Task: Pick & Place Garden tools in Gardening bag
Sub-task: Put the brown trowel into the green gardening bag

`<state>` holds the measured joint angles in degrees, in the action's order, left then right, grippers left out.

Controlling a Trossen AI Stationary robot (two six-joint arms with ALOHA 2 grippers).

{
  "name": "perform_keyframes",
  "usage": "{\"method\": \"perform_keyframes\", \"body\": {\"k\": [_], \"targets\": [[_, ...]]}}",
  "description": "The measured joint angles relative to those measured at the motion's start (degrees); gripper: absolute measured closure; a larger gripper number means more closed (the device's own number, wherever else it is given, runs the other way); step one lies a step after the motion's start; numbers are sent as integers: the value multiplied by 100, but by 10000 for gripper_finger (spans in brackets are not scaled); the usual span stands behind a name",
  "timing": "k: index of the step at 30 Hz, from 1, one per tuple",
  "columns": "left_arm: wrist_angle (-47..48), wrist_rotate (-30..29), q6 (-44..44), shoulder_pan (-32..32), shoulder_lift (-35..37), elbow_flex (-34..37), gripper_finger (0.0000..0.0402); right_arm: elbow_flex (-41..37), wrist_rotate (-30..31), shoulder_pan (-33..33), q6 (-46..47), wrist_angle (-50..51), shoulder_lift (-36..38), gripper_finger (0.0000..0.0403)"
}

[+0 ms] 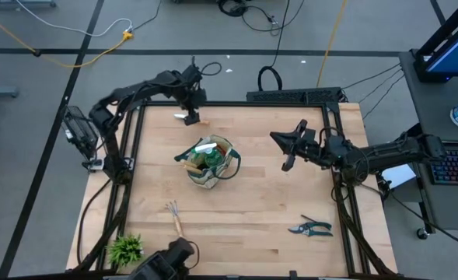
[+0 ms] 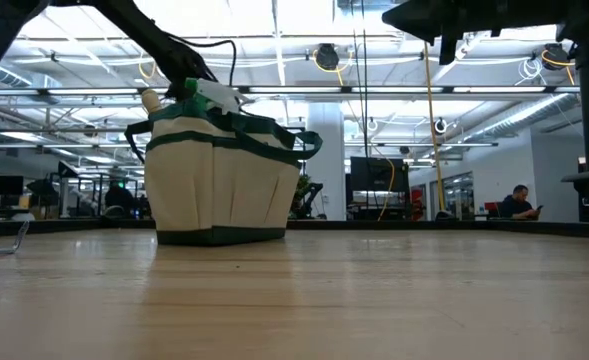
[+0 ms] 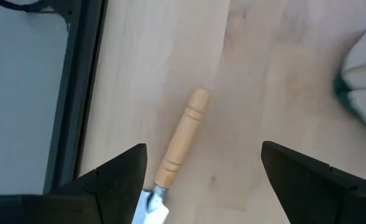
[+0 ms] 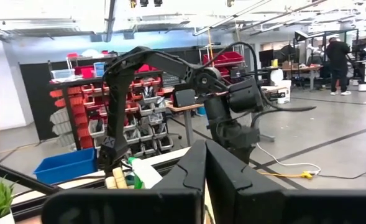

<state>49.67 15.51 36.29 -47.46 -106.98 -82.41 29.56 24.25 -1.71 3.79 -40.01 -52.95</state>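
From above, several tools are seen already in the gardening bag [image 1: 210, 162], while a pronged rake [image 1: 174, 217] and pruning shears [image 1: 311, 229] are left on the table [image 1: 260, 194]. In the left wrist view, the left gripper [image 3: 202, 180] is spread over a wooden-handled trowel [image 3: 178, 146]. The right gripper [image 4: 205, 180] is pressed together, empty.

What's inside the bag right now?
The bag holds a spray bottle poking out of its mouth, plus wooden handles at one side. Whatever lies deeper is hidden by the bag's walls and the tools on top.
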Motion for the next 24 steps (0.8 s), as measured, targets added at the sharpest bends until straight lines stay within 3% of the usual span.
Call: {"method": "perform_keyframes", "body": {"k": [8,14,24], "targets": [[-60,-312,206,125,-430,0,78,0,-2,67,2,0,0,401],[-301,-914,459,263,-662,0,78,0,-2,67,2,0,0,401],[-435,-960,654,247,-900,1,78,2,-7,67,4,0,0,401]]}}
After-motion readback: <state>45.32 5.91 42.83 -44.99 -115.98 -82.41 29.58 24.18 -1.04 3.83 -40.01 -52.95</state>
